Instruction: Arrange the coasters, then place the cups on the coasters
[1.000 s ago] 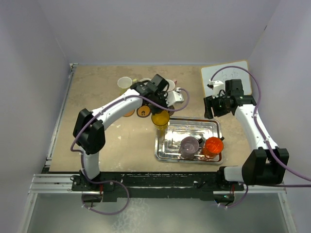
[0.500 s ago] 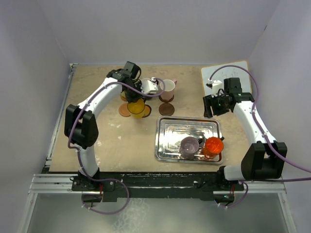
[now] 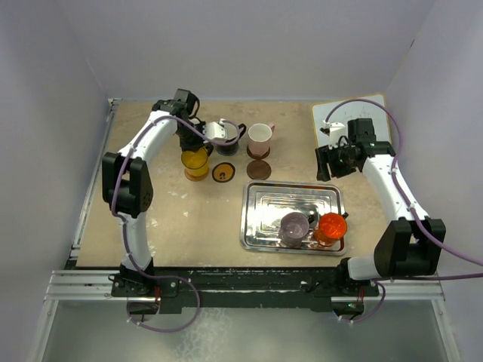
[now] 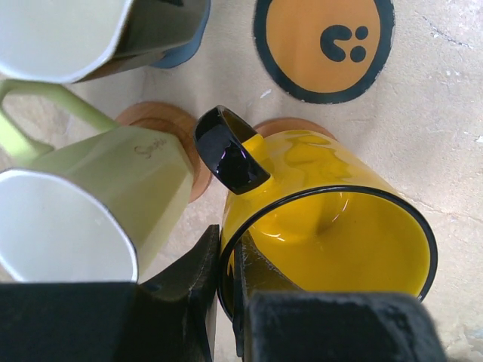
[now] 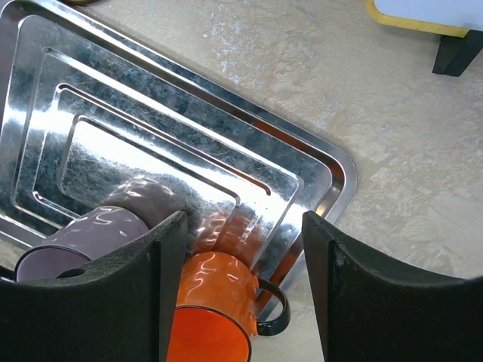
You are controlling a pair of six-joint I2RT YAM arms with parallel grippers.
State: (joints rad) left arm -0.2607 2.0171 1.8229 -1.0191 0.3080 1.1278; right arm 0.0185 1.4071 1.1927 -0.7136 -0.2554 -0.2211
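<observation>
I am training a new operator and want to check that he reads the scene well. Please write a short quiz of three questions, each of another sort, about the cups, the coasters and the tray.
1. Which cup do the left jaws grip by its rim? A. yellow-orange cup B. black cup C. pinkish-white cup
2. True or false: a cup stands on the orange-and-black coaster.
3. How many cups stand in the steel tray?
Key: 1 A; 2 false; 3 two, the purple cup and the orange-red cup.
</observation>
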